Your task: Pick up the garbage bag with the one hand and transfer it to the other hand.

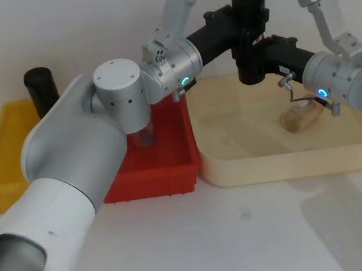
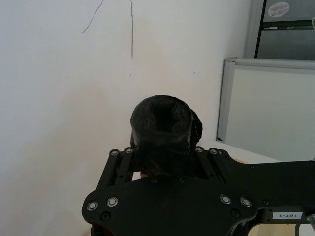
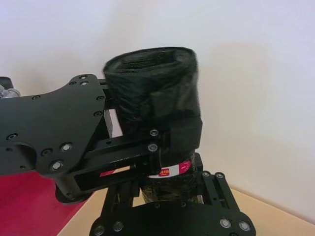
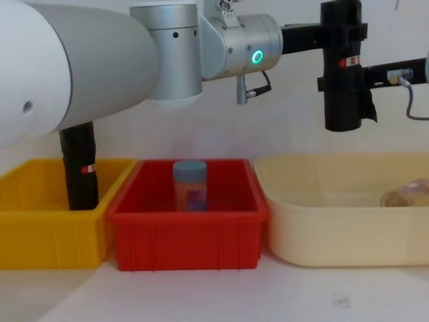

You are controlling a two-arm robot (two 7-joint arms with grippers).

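The garbage bag (image 4: 342, 67), a black roll with a red-and-white label (image 3: 170, 171), hangs upright in the air above the cream tray (image 4: 335, 228). My left gripper (image 4: 340, 30), on the green-lit arm, is opening at the roll's upper part; one of its fingers (image 3: 182, 132) presses against the roll's side. My right gripper (image 4: 343, 84), on the blue-lit arm, comes in from the other side and is shut on the roll lower down, at the label. From the head view the garbage bag (image 1: 250, 29) sits between the left gripper (image 1: 245, 13) and the right gripper (image 1: 258, 55).
A second black roll (image 4: 80, 168) stands in the yellow bin (image 4: 40, 228). The red bin (image 4: 188, 235) holds a blue-capped jar (image 4: 190, 184). A brownish object (image 1: 299, 118) lies in the cream tray (image 1: 284, 162). My left arm spans the yellow and red bins.
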